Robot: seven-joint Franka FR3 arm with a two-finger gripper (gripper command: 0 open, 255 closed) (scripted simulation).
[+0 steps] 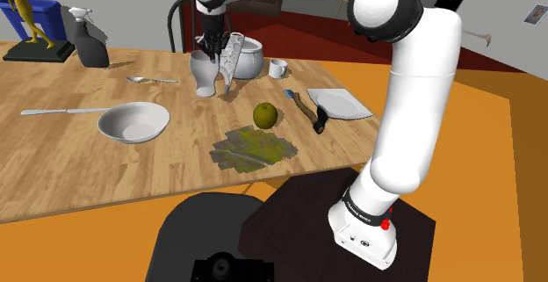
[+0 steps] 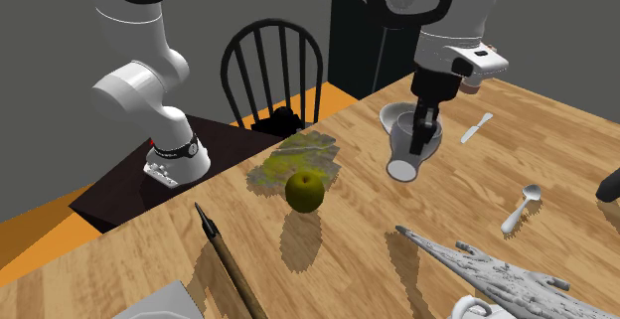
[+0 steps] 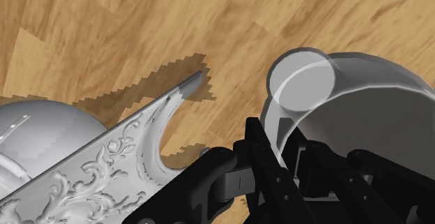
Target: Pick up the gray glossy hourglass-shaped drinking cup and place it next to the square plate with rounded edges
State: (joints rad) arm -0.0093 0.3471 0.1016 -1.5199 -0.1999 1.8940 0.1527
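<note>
Shoulder view: fingers (image 1: 212, 45) come down into the grey hourglass cup (image 1: 204, 76) at the worktop's (image 1: 105, 175) far side, well apart from the square plate (image 1: 339, 104). Second exterior view: cup tilted, base towards camera, beyond the apple (image 2: 305, 190). Wrist view: fingers clamped narrow on the cup's wall at its rim.

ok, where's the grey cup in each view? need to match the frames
Shoulder view: cup at upper middle, under the gripper.
Second exterior view: cup right of centre, gripper at its rim.
Wrist view: cup in the gripper, clasped at its wall.
Shared landmark: the carved grey ornament beside the cup.
</note>
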